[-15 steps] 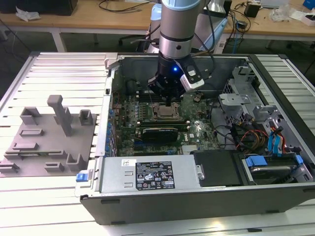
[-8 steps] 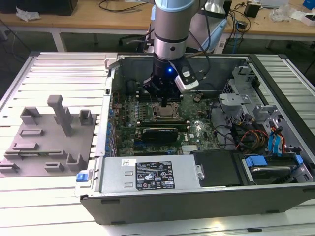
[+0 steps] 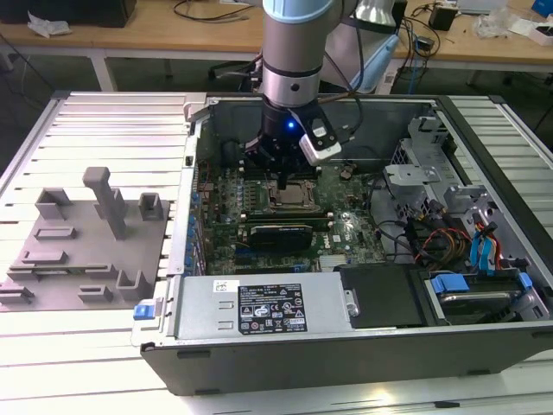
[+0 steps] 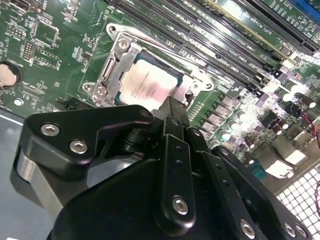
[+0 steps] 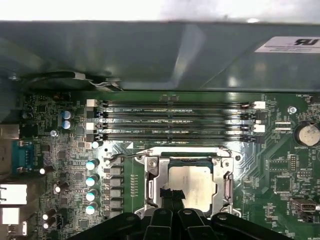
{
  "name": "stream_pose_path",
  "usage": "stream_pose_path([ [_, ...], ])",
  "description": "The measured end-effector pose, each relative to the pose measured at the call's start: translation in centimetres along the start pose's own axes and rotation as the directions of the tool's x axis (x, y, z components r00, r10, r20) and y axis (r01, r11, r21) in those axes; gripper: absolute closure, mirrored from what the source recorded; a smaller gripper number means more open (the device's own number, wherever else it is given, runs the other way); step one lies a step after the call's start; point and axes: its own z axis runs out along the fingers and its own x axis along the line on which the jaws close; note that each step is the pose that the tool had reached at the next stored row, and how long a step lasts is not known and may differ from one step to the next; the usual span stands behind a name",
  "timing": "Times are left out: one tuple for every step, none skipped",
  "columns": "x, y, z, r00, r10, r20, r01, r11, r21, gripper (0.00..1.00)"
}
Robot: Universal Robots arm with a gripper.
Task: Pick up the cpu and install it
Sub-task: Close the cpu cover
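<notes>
The cpu (image 4: 150,85) lies flat inside the metal-framed socket (image 4: 117,50) on the green motherboard, silvery top up. It also shows in the first wrist view as the cpu (image 5: 197,185) within the socket frame (image 5: 150,175). My gripper (image 4: 172,107) is shut, its two black fingers pressed together with nothing between them. The tips reach down at one edge of the chip. In the exterior view the gripper (image 3: 282,180) hangs straight down over the cpu (image 3: 289,197) in the open computer case.
Memory slots (image 5: 170,120) run beside the socket, with the case wall (image 5: 150,55) beyond them. A memory module and the power supply (image 3: 268,307) sit nearer the camera. Drive cage and cables (image 3: 449,225) fill the exterior view's right. A grey fixture (image 3: 86,251) lies outside the case.
</notes>
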Motion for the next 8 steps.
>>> stream_pose_path([
  [0.02,-0.03,0.09,1.0000,0.000,-0.0001,0.000,1.0000,0.0001,0.89],
  [0.04,-0.06,0.27,1.0000,0.000,-0.0001,0.000,1.0000,0.0001,0.89],
  [0.07,-0.08,0.49,1.0000,0.000,-0.0001,0.000,1.0000,0.0001,0.89],
  [0.13,-0.08,0.58,1.0000,0.000,-0.0001,0.000,1.0000,0.0002,0.89],
  [0.22,-0.08,0.68,1.0000,0.000,-0.0001,0.000,1.0000,0.0001,0.89],
  [0.37,-0.08,0.78,1.0000,0.000,-0.0001,0.000,1.0000,0.0001,0.89],
  [0.50,-0.08,0.86,1.0000,0.000,-0.0001,0.000,1.0000,0.0001,0.89],
  [0.81,-0.08,1.09,1.0000,0.000,-0.0001,0.000,1.0000,0.0001,0.89],
])
